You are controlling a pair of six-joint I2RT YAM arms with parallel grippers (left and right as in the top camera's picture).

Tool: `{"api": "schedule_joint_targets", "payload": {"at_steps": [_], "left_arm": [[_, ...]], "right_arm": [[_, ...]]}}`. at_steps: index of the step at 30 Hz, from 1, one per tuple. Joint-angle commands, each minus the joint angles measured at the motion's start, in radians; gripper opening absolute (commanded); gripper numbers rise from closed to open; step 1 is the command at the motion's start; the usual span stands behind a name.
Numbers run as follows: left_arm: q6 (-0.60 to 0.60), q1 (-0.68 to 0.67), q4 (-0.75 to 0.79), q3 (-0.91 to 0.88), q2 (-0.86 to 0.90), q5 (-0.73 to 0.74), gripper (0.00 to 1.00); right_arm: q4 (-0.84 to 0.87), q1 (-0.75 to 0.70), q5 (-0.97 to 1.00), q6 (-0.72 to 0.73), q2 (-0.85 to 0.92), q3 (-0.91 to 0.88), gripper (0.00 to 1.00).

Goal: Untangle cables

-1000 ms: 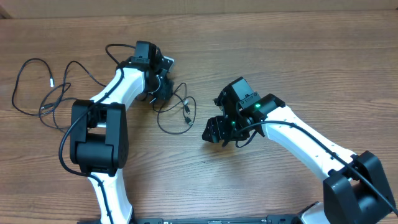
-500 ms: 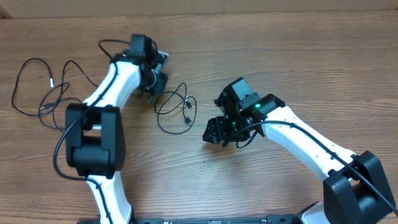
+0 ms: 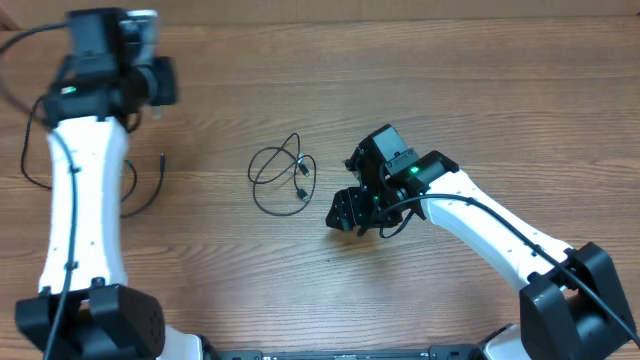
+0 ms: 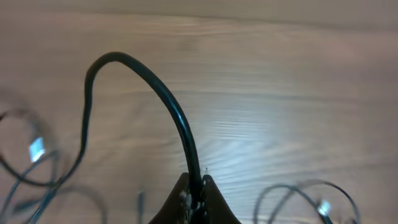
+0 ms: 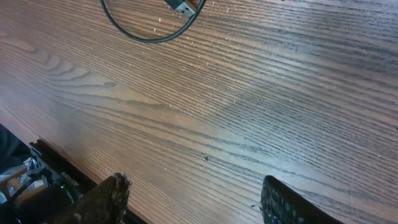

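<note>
My left gripper [image 3: 158, 84] is at the far left of the table. In the left wrist view its jaws [image 4: 196, 186] are shut on a thin black cable [image 4: 166, 98] that arches up and away over the wood. More cable strands lie on the table under that arm [image 3: 152, 192]; they show blurred in the left wrist view [image 4: 37, 168]. A separate looped cable with a plug end [image 3: 280, 178] lies mid-table, apart from the others. My right gripper [image 3: 350, 212] is open and empty just right of that loop, whose edge and plug show in the right wrist view [image 5: 149, 34], beyond the jaws [image 5: 196, 199].
The wooden table [image 3: 450, 90] stretches bare to the back right. The near table edge with dark hardware below it shows in the right wrist view [image 5: 37, 186]. The left arm's white links [image 3: 85, 200] stand over the left cables.
My left arm has swung from the loop at mid-table far to the left, carrying one cable with it. The looped cable stayed in place. The right arm has not moved.
</note>
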Motion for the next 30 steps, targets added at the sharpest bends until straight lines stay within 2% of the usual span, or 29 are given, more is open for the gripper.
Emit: {"api": "schedule_joint_targets", "payload": {"at_steps": [1, 9, 13, 17, 19, 28, 29, 30], "left_arm": [[-0.153, 0.125, -0.030, 0.010, -0.013, -0.066, 0.04], [-0.164, 0.345, -0.047, 0.009, -0.013, -0.072, 0.04], [-0.164, 0.406, -0.047, 0.009, -0.013, -0.072, 0.04], [-0.164, 0.428, -0.047, 0.009, -0.011, -0.123, 0.04], [-0.164, 0.431, -0.045, 0.008, -0.005, -0.197, 0.04], [-0.164, 0.431, -0.033, 0.007, 0.071, -0.232, 0.05], [-0.164, 0.431, -0.031, 0.007, 0.090, -0.244, 0.09], [-0.164, 0.431, -0.031, 0.007, 0.102, -0.244, 0.21]], "right_arm": [[0.004, 0.005, 0.003, 0.000, -0.001, 0.000, 0.67], [0.005, 0.005, 0.003, 0.000, -0.001, 0.000, 0.67], [0.005, 0.005, 0.003, 0.000, -0.001, 0.000, 0.67], [0.004, 0.005, 0.003, 0.000, -0.001, 0.000, 0.67], [0.004, 0.005, 0.003, 0.001, -0.001, 0.000, 0.67], [0.003, 0.005, 0.003, 0.001, -0.001, 0.000, 0.67], [0.003, 0.005, 0.003, 0.001, -0.001, 0.000, 0.67], [0.003, 0.005, 0.003, 0.001, -0.001, 0.000, 0.67]]}}
